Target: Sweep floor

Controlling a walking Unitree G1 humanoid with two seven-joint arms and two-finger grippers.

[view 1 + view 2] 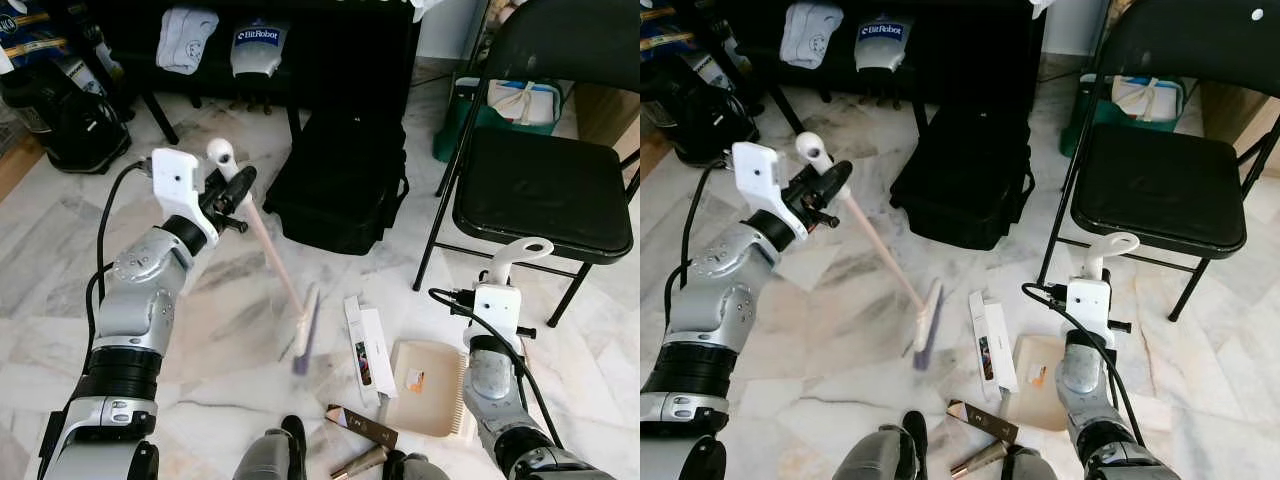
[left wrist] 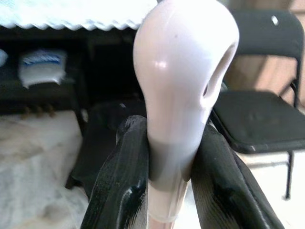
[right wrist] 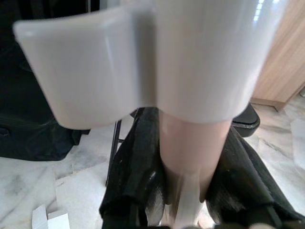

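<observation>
Glossy pink broom and beige dustpan gripped over veined marble floor.

Left end effector [image 1: 232, 192] clamps the broom [image 1: 268, 248] just under its rounded knob; the bristles blur well below it. Right end effector [image 3: 188, 191] pinches the dustpan [image 1: 428, 386] by its smooth upright handle, ridged tray below, cardboard box [image 1: 366, 348] beside.

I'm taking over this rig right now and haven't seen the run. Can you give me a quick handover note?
Left gripper: shut on the broom handle, brush head on the marble floor.
Right gripper: shut on the dustpan handle, pan flat on the floor beside the folding chair.
Litter: white carton and brown wrappers lie between brush and pan.
Done: both tools are in hand.
Left: sweep the litter into the pan.
</observation>
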